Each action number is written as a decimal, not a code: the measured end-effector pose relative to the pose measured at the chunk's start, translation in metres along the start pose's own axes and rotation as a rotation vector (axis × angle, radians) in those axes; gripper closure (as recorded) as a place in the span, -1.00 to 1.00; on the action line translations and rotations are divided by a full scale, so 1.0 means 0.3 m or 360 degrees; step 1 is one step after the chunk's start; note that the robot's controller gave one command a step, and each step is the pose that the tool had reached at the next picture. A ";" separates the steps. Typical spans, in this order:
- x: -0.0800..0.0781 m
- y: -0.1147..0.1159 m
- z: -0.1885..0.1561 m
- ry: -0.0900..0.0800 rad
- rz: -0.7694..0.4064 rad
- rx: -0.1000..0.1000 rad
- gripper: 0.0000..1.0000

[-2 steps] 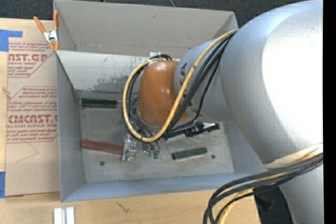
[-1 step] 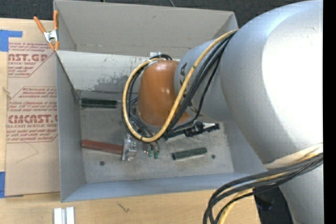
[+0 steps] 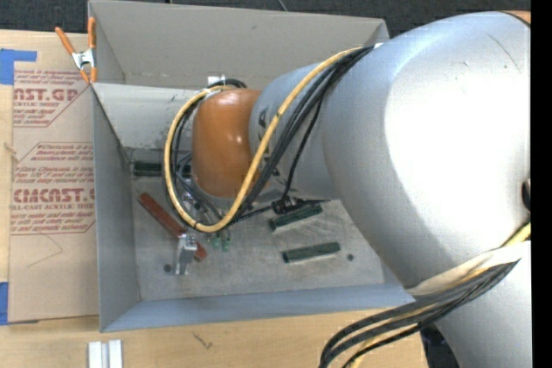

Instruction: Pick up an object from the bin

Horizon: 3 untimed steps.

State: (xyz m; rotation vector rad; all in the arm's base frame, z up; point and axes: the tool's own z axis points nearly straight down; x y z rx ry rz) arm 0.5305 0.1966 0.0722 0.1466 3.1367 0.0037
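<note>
Camera view is showing the grey arm (image 3: pixel 414 151) reaching in from the right and covering much of the bin (image 3: pixel 116 271), with its orange cover (image 3: pixel 222 142) hanging over the left half of the floor. Below that cover the gripper (image 3: pixel 184 256) is sitting low near the front left of the floor; whether it is apart or together I cannot tell.

A red-brown stick (image 3: pixel 158 213) is lying nearest to it. Its long axis is running from upper left down to lower right, and its lower end is meeting the gripper, touching or just beside. Most of the stick is therefore lying up and to the left of the gripper. Judging by that, a grasp is going to need closing across the diagonal, not along it.

Two dark green strips (image 3: pixel 311 252) are lying well apart to the right, and a small dark piece (image 3: pixel 147 169) is resting by the left wall.
</note>
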 end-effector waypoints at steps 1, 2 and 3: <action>-0.013 0.001 -0.009 -0.0021 0.0005 -0.0007 1.00; -0.013 0.001 -0.009 -0.0021 0.0005 -0.0007 1.00; -0.033 -0.040 -0.589 -0.0011 -0.0021 -0.0002 1.00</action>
